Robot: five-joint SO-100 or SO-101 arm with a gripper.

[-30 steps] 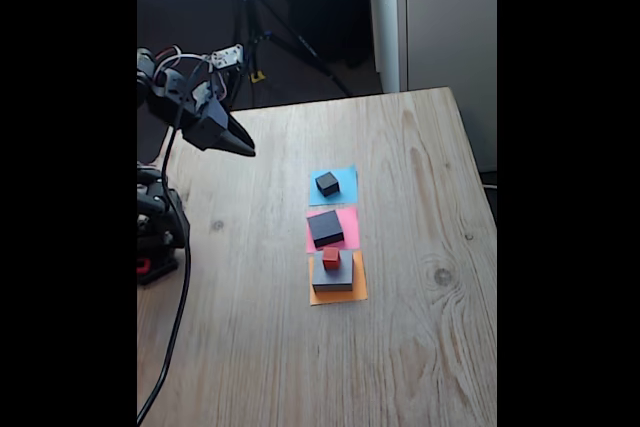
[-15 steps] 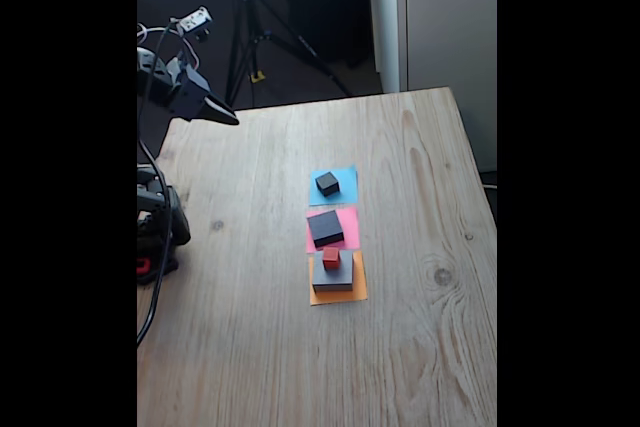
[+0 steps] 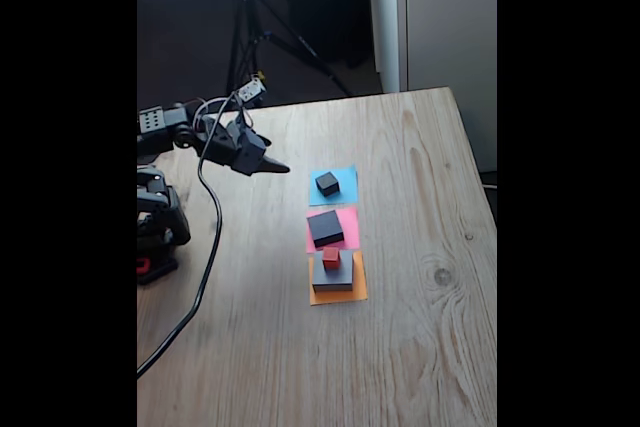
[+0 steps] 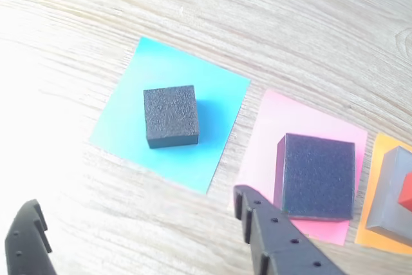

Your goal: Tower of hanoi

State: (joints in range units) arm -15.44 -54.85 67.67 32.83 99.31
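Note:
The tower of hanoi blocks lie in a row on paper squares. A small dark grey block (image 3: 327, 183) (image 4: 170, 116) sits on blue paper. The medium black block (image 3: 325, 227) (image 4: 318, 175) rests on pink paper. On orange paper lies the wide grey block (image 3: 343, 277) (image 4: 388, 198), and the tiny red cube (image 3: 331, 257) (image 4: 407, 191) stands on top of it. My gripper (image 3: 277, 167) (image 4: 134, 201) hovers left of the blue paper in the fixed view. It is open and holds nothing. In the wrist view its fingertips (image 4: 248, 205) frame the table just short of the small block.
The arm's base (image 3: 158, 227) and its cable (image 3: 205, 267) stand at the left edge of the wooden table (image 3: 420, 347). A tripod (image 3: 250, 17) rises behind the table's far edge. Bare wood spreads right of and in front of the paper squares.
The gripper has dropped from a raised spot at the table's back left corner and swung right, down towards the blue paper. The blocks have not moved.

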